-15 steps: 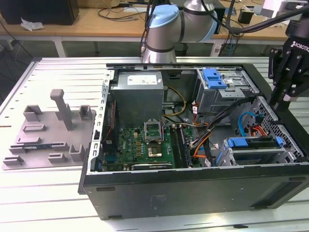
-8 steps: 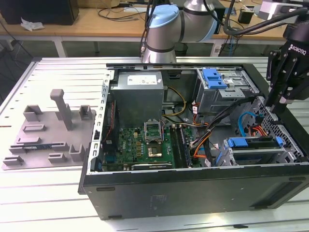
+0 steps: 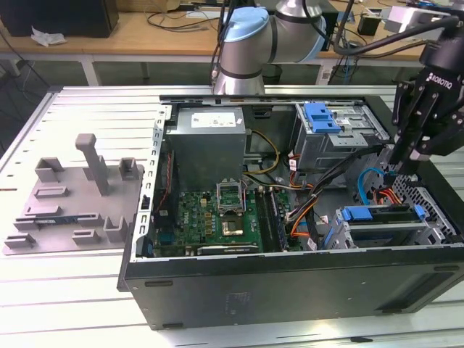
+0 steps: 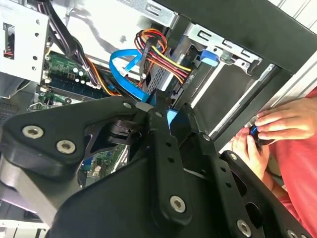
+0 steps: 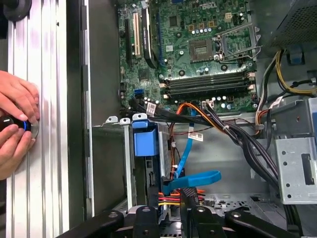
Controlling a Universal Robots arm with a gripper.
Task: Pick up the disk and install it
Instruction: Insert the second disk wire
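Observation:
The disk (image 3: 388,216) lies in the lower drive bay at the case's front, toward the exterior view's right, its blue carrier tab (image 3: 358,214) facing the case's inside. The tab (image 5: 145,140) sits at the bay's mouth in the first wrist view, and the tab (image 4: 208,56) also appears in the second wrist view. My gripper (image 3: 395,172) hangs just above that bay, beside a blue data cable (image 3: 368,181). Its fingers (image 5: 146,219) stand apart, and between them I see only wires and the blue cable (image 5: 194,179). The gripper (image 5: 168,218) touches nothing that I can see.
A blue bracket (image 3: 321,116) tops the grey drive cage at the back. The motherboard (image 3: 217,214) and power supply (image 3: 206,141) fill the case's left part in the exterior view. A person's hands (image 5: 15,124) hold a small dark device on the table beside the case. A grey fixture (image 3: 80,192) lies at the exterior view's left.

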